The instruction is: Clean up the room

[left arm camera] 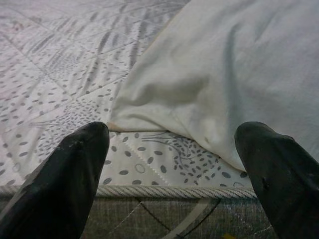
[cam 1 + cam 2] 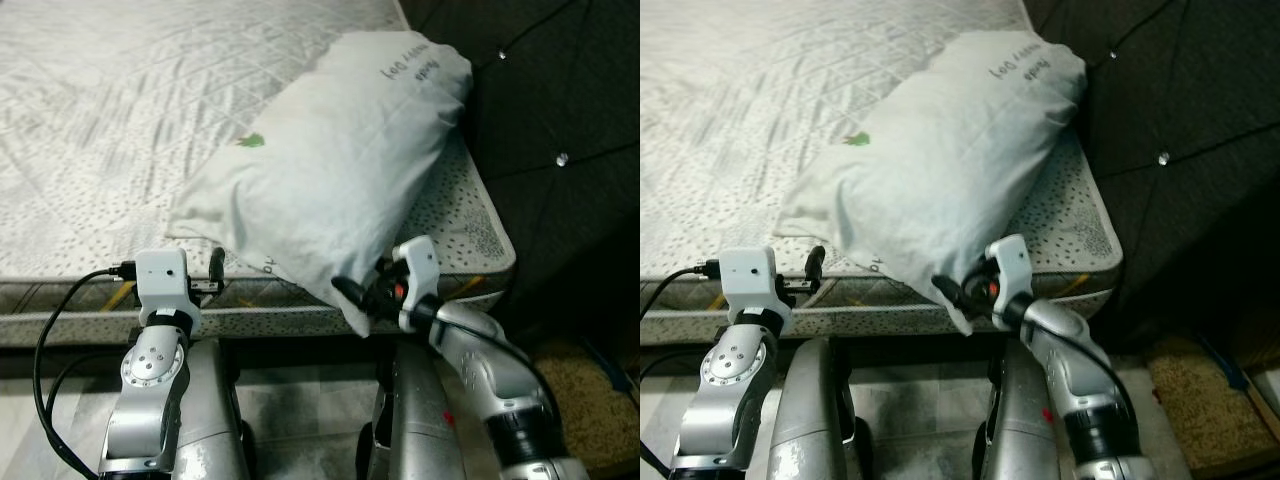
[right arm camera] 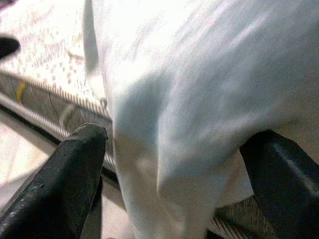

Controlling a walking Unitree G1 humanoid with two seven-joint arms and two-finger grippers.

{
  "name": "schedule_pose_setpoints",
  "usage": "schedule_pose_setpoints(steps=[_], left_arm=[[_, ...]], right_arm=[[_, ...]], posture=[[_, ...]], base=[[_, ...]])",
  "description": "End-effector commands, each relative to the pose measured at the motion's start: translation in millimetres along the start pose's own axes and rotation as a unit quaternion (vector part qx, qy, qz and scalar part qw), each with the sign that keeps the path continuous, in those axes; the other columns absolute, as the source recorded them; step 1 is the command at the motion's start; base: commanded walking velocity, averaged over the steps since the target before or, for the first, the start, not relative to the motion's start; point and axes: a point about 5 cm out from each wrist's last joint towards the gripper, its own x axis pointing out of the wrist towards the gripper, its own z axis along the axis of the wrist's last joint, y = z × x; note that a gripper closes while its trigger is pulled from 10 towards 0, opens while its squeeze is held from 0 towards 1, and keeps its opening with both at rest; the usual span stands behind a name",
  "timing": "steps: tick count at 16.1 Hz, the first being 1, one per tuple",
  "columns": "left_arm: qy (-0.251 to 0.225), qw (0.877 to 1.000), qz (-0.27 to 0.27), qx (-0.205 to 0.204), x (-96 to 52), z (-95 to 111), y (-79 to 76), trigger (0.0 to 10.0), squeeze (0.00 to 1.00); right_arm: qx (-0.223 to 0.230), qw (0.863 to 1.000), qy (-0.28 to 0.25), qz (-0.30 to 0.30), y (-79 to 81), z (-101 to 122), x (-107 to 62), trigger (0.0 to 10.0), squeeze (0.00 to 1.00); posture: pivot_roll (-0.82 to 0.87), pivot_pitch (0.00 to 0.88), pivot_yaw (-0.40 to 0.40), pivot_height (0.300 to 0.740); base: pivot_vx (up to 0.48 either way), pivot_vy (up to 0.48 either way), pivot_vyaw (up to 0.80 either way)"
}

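A white pillow (image 2: 330, 170) with a small green print lies slanted on the mattress (image 2: 110, 120), its far end against the headboard. Its near corner (image 3: 164, 199) hangs over the mattress's front edge. My right gripper (image 2: 365, 295) stands open at that corner. In the right wrist view the cloth sits between the two spread fingers (image 3: 75, 169). My left gripper (image 1: 174, 164) is open at the mattress edge, just short of the pillow's left corner (image 1: 134, 117), with nothing between its fingers. One left finger (image 2: 217, 264) shows in the left eye view.
A dark tufted headboard (image 2: 560, 120) rises on the right of the bed. The mattress's piped side (image 2: 60, 300) runs across in front of me. Below it is pale floor (image 2: 300, 385). A brown rug (image 2: 590, 400) lies at the right.
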Motion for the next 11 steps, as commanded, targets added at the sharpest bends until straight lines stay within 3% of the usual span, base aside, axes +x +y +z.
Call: schedule_pose_setpoints(steps=[1, 3, 7, 8, 9, 11], left_arm=[[0.008, 1.000, -0.002, 0.001, -1.8, -2.2, 0.8, 10.0, 0.00], [0.011, 1.000, -0.005, 0.000, -0.7, -2.5, 0.1, 10.0, 0.00], [0.018, 1.000, -0.007, -0.002, 0.4, -4.6, -0.6, 10.0, 0.00], [0.020, 1.000, -0.008, 0.000, 0.9, -4.8, -0.8, 10.0, 0.00], [0.021, 1.000, -0.009, 0.000, 1.2, -4.9, -1.1, 10.0, 0.00], [0.021, 1.000, -0.008, 0.002, 2.3, -5.2, -1.1, 10.0, 0.00]], right_arm=[[0.008, 1.000, -0.017, 0.007, 0.5, 10.9, 0.1, 10.0, 0.00], [0.064, 0.997, -0.034, 0.003, -1.7, 25.5, 5.5, 10.0, 0.00], [0.105, 0.994, -0.036, -0.015, 4.5, 25.2, 15.1, 10.0, 0.00], [0.104, 0.994, -0.031, -0.028, 6.4, 23.5, 19.2, 3.6, 0.00], [0.098, 0.994, -0.029, -0.047, 6.2, 22.9, 22.2, 0.0, 0.00], [0.139, 0.982, -0.033, -0.127, -4.7, 26.7, 25.4, 0.0, 0.00]], posture=[[0.03, 0.135, -0.051, 0.516], [0.03, 0.138, -0.047, 0.516], [0.03, 0.136, -0.046, 0.516], [0.03, 0.132, -0.045, 0.516], [0.03, 0.132, -0.045, 0.516], [0.04, 0.124, -0.045, 0.516]], base=[[0.000, 0.000, 0.00], [0.000, 0.000, 0.00], [0.000, 0.000, 0.00], [0.000, 0.000, 0.00], [0.000, 0.000, 0.00], [0.000, 0.000, 0.00]])
